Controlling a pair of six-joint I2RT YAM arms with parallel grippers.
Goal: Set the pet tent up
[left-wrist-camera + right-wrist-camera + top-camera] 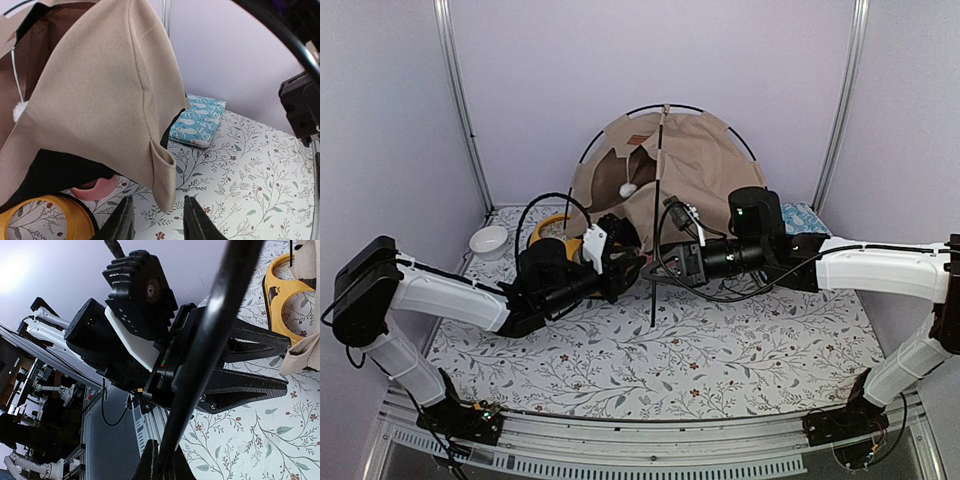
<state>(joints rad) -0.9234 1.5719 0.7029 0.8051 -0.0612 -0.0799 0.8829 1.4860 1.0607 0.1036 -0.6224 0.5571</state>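
The pet tent [685, 165] stands half-raised at the back of the table: tan canvas, thin black poles arching over it, and a white pom-pom [628, 189] in its opening. One loose black pole [658, 200] runs from the tent top down to the mat. My right gripper [657, 265] is shut on this pole [200, 370], which is pinched between its fingertips [165, 465]. My left gripper [159, 220] is open just below a tan corner pocket [167, 182] of the tent. That corner hangs between the fingers [197, 222] without touching them.
A blue fish-patterned cushion [197, 120] lies at the back right, by the wall. The yellow double-bowl feeder [555, 232] and a white bowl [490, 240] sit at the back left. A pink item [95, 189] peeks from under the tent fabric. A floral mat [650, 360] covers the table.
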